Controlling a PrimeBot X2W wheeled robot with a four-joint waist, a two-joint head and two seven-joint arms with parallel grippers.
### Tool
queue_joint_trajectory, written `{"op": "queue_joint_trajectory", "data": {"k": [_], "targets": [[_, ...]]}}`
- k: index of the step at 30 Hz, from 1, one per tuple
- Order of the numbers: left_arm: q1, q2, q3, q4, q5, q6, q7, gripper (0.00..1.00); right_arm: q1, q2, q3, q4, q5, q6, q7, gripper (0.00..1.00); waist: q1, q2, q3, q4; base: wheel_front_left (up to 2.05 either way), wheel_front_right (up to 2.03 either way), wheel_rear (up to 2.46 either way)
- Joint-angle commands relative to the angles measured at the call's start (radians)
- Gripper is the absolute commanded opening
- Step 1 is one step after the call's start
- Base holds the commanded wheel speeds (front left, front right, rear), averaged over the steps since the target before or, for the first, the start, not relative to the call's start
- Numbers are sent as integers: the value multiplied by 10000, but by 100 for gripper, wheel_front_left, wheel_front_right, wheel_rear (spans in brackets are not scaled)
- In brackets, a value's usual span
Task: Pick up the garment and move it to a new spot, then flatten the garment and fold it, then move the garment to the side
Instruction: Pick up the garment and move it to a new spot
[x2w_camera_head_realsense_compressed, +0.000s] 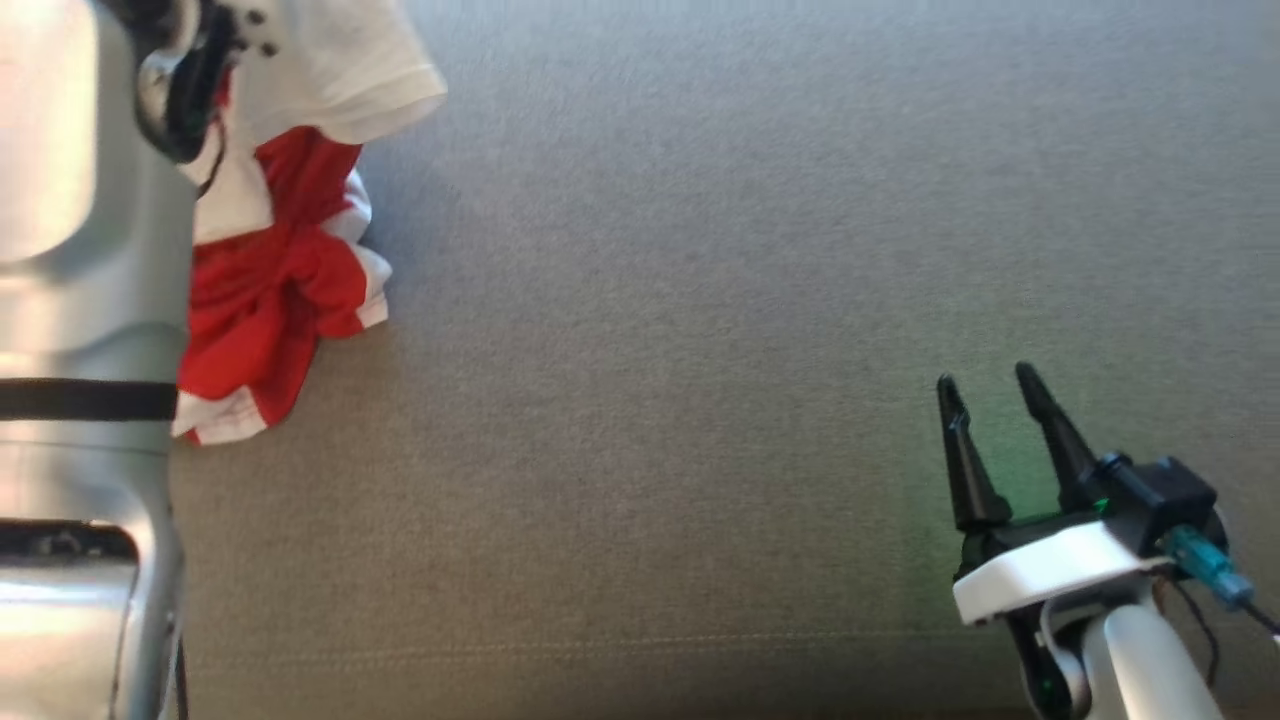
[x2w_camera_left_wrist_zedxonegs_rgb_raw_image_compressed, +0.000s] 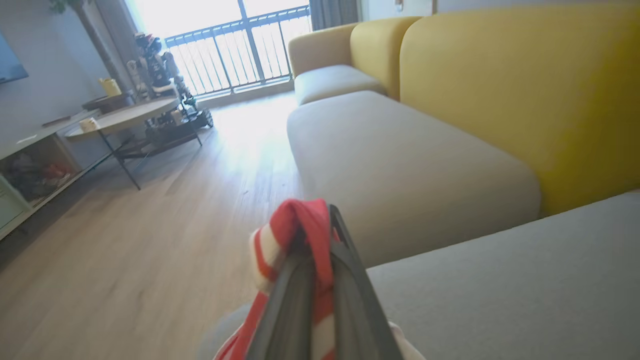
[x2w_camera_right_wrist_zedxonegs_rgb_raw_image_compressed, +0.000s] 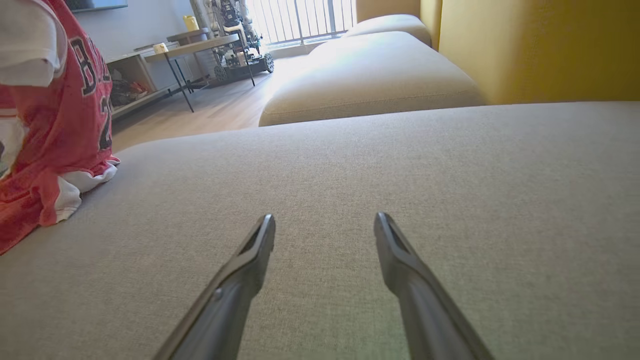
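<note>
The broad grey woven-fabric sofa seat (x2w_camera_head_realsense_compressed: 720, 300) takes up most of the head view, bare across its middle and toward three o'clock. The robot's pale silver left forearm (x2w_camera_head_realsense_compressed: 80, 300) runs up the nine o'clock edge.

Beside that forearm, at about ten o'clock, hangs the crumpled red-and-white sports jersey with dark lettering (x2w_camera_head_realsense_compressed: 270, 290). Its upper part is raised, while in the right wrist view its lower folds (x2w_camera_right_wrist_zedxonegs_rgb_raw_image_compressed: 55, 165) rest bunched on the seat.

The left gripper (x2w_camera_left_wrist_zedxonegs_rgb_raw_image_compressed: 317, 235) is clamped on a fold of the jersey, with red and white cloth bulging over the tips of its two dark fingers. How much fabric sits between them seems small, though the blur makes that uncertain. The right gripper (x2w_camera_head_realsense_compressed: 985, 380) sits at four o'clock, well apart from the jersey, with its jaws spread wide and nothing between them.

By my reading, the task is in its opening step: the jersey is gripped and partly lifted, but not yet carried anywhere. Moving it to a new spot, flattening, folding and setting it aside all remain.
</note>
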Motion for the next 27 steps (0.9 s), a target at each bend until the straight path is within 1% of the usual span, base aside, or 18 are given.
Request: {"op": "queue_joint_trajectory", "data": {"k": [1,4,9,11,14,17,20,22,25,27], "targets": [[-575,270,159,-726,-189,-56,59,0,22,-100,365,-246,131,-2,-95,100,0,0,-461,-462,0,0,0],[-712,-206,117,-1544,-865,-145,299,0,39,-100,569,-219,366,-2,-95,100,0,0,-716,-998,0,0,0],[-1016,-961,186,-2666,-2029,-189,567,0,-157,-100,872,-255,793,-2,-95,100,0,0,-790,-2237,0,0,0],[-1206,-1144,158,-2860,-2347,-189,611,0,-318,-100,998,-288,962,-2,-95,100,0,0,-709,-2796,0,0,0],[-1597,-1335,-32,-2882,-2490,-51,373,0,-548,-100,1057,-372,1269,-2,-95,100,0,0,-549,-3594,0,0,0],[-1919,-1446,-346,-2713,-2713,67,81,0,-644,-100,1028,-407,1521,-2,-95,100,0,0,-422,-4216,0,0,0],[-1997,-1482,-683,-2500,-2852,251,-197,0,-660,-100,960,-403,1686,-2,-95,100,0,0,-338,-4567,0,0,0],[-1707,-1490,-833,-2298,-3043,398,-281,0,-641,-100,936,-424,1741,-2,-95,100,0,0,-311,-4643,0,0,0],[-674,-1496,-904,-2115,-3815,424,-390,0,-598,-100,875,-495,1827,-2,-95,100,0,0,-226,-4631,0,0,0],[263,-1442,-928,-2019,-3928,467,-587,0,-615,-100,817,-557,1892,-2,-95,100,0,0,-73,-4564,0,0,0]]}}
